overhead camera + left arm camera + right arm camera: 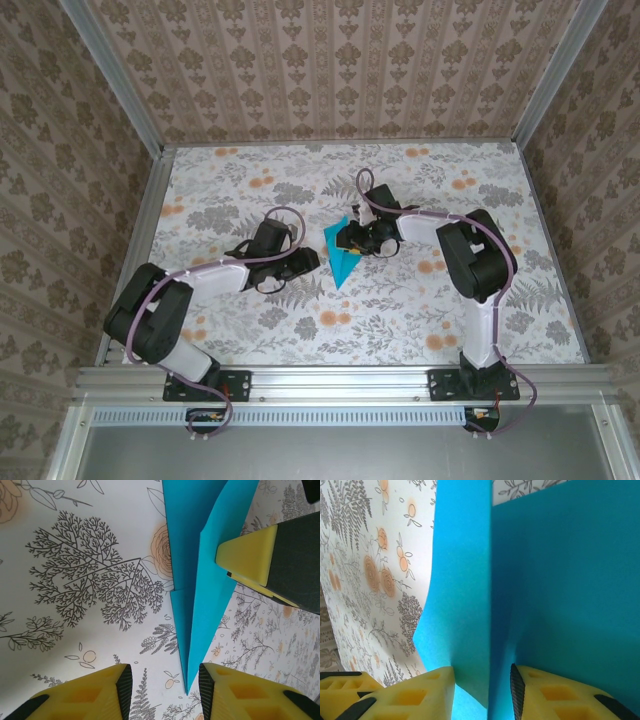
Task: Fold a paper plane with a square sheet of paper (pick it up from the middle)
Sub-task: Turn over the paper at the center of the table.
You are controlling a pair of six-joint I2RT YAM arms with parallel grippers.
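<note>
Where the top camera looks down, the paper plane (343, 258) lies near the middle of the flower-printed table (250, 340), a slim teal dart with its point toward the near edge. The left hand (303, 262) sits just beside it on the left, low over the table. The right hand (343, 238) reaches in from the right and meets the wide far end of the paper. Patterned wallpaper (320, 70) rises behind the table.

In the left wrist view, the paper plane (200, 580) runs down from the top edge, folded lengthwise so that one layer lies over another, and narrows to a sharp tip. That tip lies on the table in the gap between the yellow fingers (85, 697) of the left hand (162, 685). Its jaws stand moderately apart and hold nothing. At the upper right, a yellow finger (247, 555) of the right hand touches the paper's right edge.

In the right wrist view, the teal paper (560, 580) takes up most of the picture, with a straight crease splitting a brighter left panel from a shaded right one. The paper passes down between the yellow fingers (415, 697) of the right hand (482, 690). The jaws stand partly apart around it, and the left finger touches the paper's edge. Whether they actually pinch the sheet I cannot tell. The table print shows at the left.
</note>
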